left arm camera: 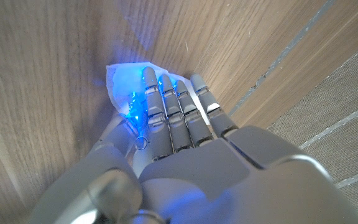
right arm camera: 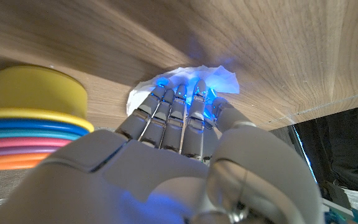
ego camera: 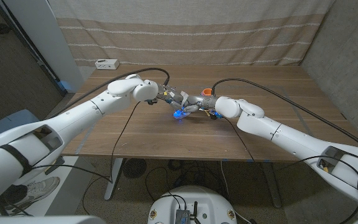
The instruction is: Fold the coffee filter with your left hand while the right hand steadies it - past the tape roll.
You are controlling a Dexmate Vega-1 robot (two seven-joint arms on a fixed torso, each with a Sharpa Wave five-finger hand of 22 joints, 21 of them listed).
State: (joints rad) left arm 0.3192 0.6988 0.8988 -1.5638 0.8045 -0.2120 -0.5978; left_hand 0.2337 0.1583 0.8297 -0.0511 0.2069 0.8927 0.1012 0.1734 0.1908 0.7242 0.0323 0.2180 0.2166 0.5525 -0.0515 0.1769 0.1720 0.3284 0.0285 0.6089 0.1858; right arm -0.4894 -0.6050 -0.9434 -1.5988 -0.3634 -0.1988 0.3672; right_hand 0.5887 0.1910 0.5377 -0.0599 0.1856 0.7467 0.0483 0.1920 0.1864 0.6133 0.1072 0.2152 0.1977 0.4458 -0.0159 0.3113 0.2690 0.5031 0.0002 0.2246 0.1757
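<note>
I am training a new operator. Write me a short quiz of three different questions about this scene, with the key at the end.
1. True or false: the fingers of both hands lie on the white crumpled paper coffee filter.
2. What stands beside the right hand? A) glass jar B) stack of coloured rings C) metal bowl
3. Fill in: the filter lies on a ____ table.

Key: 1 true; 2 B; 3 wooden.

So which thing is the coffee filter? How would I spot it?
Look to the middle of the wooden table, where the two white arms meet. Under the left hand and right hand lies the coffee filter: thin crumpled white paper lit blue, unlike the stack of coloured rings beside it.
</note>
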